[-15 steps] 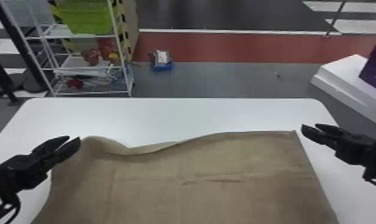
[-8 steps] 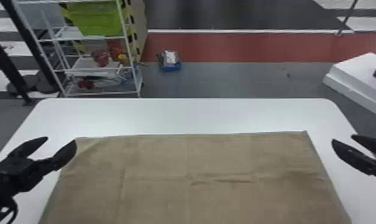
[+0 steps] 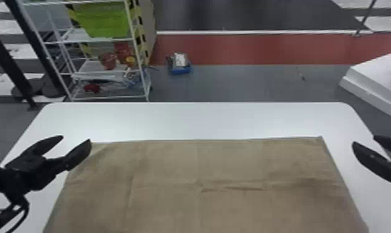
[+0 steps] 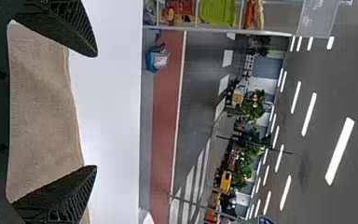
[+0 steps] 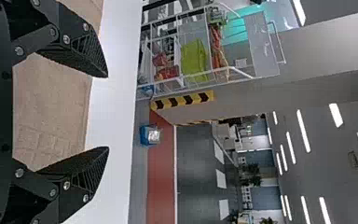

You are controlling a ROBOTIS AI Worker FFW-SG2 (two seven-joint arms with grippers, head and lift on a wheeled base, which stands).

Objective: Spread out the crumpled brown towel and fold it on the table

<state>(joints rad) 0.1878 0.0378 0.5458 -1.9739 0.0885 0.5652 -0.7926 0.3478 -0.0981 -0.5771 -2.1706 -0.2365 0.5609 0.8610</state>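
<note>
Brown towel point(image 3: 222, 167) lies spread, lightly creased, on the white surface point(image 3: 197, 120), lower centre; left claw point(image 3: 76, 139), lower left, and right claw point(image 3: 363, 139), lower right, have fingers apart.

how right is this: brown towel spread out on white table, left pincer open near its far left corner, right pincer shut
Not shut: the right pincer is open, its fingers wide apart in the right wrist view. The brown towel is spread out on the white table, and the left pincer is open near its far left corner.
</note>
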